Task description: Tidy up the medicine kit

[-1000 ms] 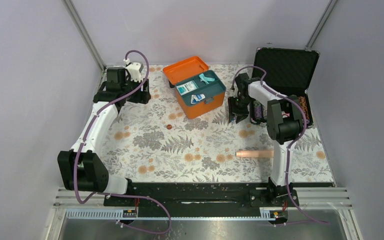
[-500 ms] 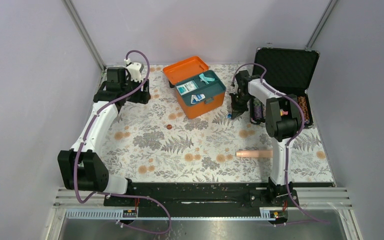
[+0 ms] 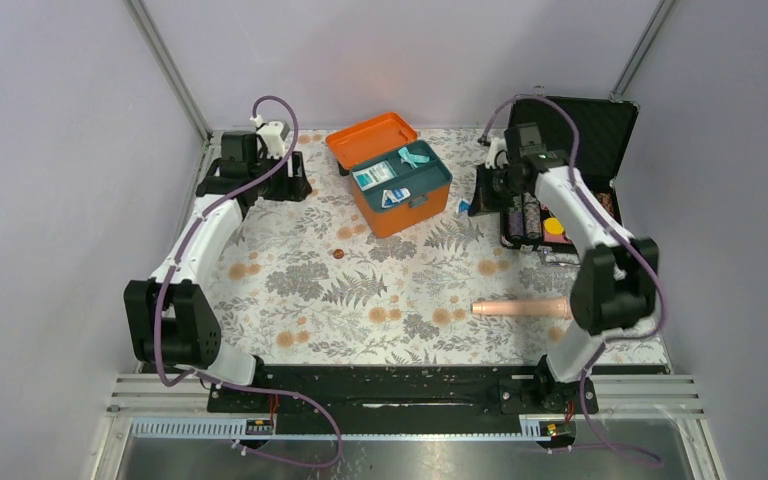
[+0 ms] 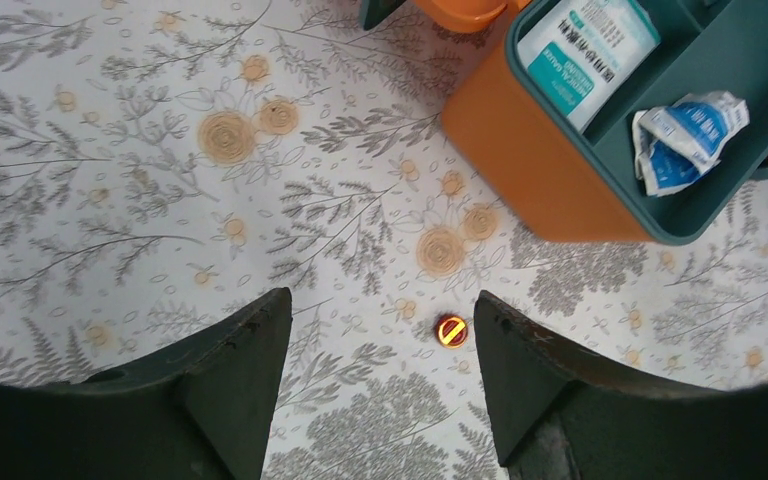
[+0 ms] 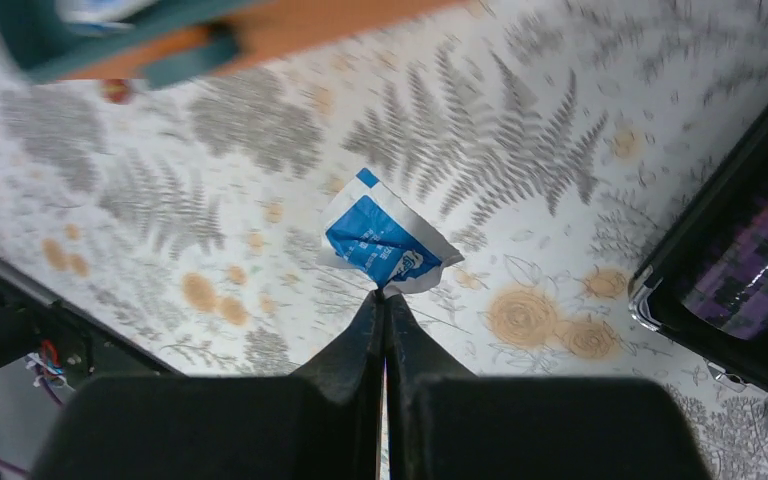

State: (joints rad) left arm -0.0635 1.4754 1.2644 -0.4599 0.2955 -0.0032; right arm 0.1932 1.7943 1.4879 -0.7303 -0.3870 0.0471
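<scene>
The orange medicine kit (image 3: 400, 214) stands open at the back centre, lid (image 3: 370, 135) back, with a teal insert tray (image 3: 438, 176). A white-and-teal packet (image 3: 372, 177) and a crumpled blue packet (image 3: 394, 197) lie in the tray; both show in the left wrist view (image 4: 585, 45) (image 4: 685, 135). My right gripper (image 5: 382, 295) is shut on the corner of a blue-and-white packet (image 5: 385, 245), held above the table right of the kit (image 3: 465, 205). My left gripper (image 4: 380, 300) is open and empty, above the table left of the kit.
A black foam-lined case (image 3: 570, 140) with poker chips stands open at the back right, close to my right arm. A beige cylinder (image 3: 520, 307) lies at the front right. A small red chip (image 4: 450, 330) lies on the floral cloth in front of the kit.
My right arm has lifted its gripper nearly straight up, and the blue-and-white packet now hangs from its shut fingertips. My left arm has shifted only slightly.
</scene>
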